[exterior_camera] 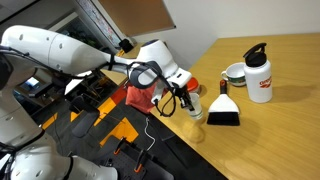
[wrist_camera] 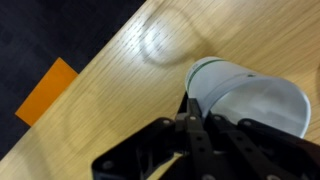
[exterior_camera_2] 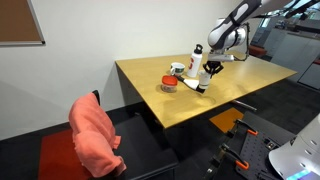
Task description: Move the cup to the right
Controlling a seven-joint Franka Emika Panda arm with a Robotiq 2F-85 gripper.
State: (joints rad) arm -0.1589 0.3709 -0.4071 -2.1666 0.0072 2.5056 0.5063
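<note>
The cup point(wrist_camera: 255, 100) is small and white, and it fills the right of the wrist view on the wooden table point(wrist_camera: 110, 70). My gripper point(wrist_camera: 195, 102) is shut on its near rim, with one finger inside the wall and one outside. In an exterior view the gripper point(exterior_camera: 187, 100) holds the cup point(exterior_camera: 197, 110) near the table's edge, beside the black brush point(exterior_camera: 223, 110). In an exterior view my gripper point(exterior_camera_2: 212, 69) hangs over the table's near side and holds the cup.
A tall white black-capped bottle point(exterior_camera: 259, 75) and a white dark-rimmed dish point(exterior_camera: 234, 72) stand behind the brush. The bottle point(exterior_camera_2: 196, 58), the dish point(exterior_camera_2: 177, 68) and a red-and-white object point(exterior_camera_2: 169, 83) show on the table point(exterior_camera_2: 200, 110). A pink cloth point(exterior_camera_2: 95, 135) lies on a chair.
</note>
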